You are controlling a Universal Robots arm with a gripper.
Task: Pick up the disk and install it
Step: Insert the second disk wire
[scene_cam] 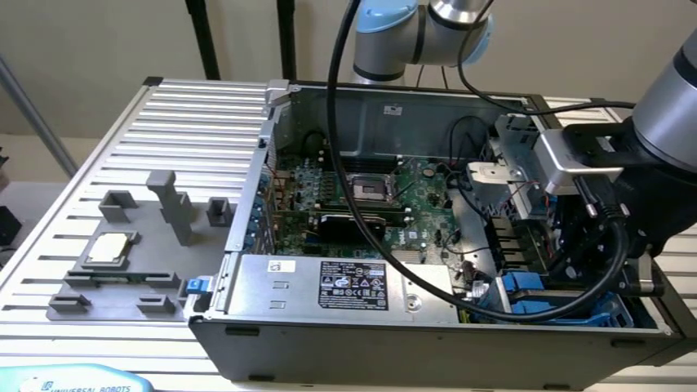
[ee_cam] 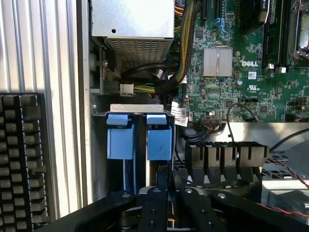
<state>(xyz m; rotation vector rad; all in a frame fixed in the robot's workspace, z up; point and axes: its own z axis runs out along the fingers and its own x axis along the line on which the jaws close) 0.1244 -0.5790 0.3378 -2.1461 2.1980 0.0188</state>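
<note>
In the wrist view two bright blue carriers stand side by side in the drive bay: one [ee_cam: 119, 137] and the disk's own [ee_cam: 159, 137]. The disk sits on edge in the bay, its thin dark edge [ee_cam: 162, 176] running from that blue end toward me. My gripper [ee_cam: 167, 193] stands over this edge, and its black fingers [ee_cam: 153, 208] are drawn close together on it. In the exterior view the arm's wrist [scene_cam: 593, 163] reaches down into the case's front corner on the exterior view's right, above the blue carriers [scene_cam: 525, 286], hiding the fingers.
The open computer case [scene_cam: 245, 245] lies on a ribbed metal table. Inside are the green motherboard [scene_cam: 370, 196], a silver power supply with a black label [scene_cam: 348, 286] and cable bundles [ee_cam: 181, 53] beside the bay. A grey fixture [scene_cam: 120, 278] with a small silver chip [scene_cam: 109, 247] sits outside.
</note>
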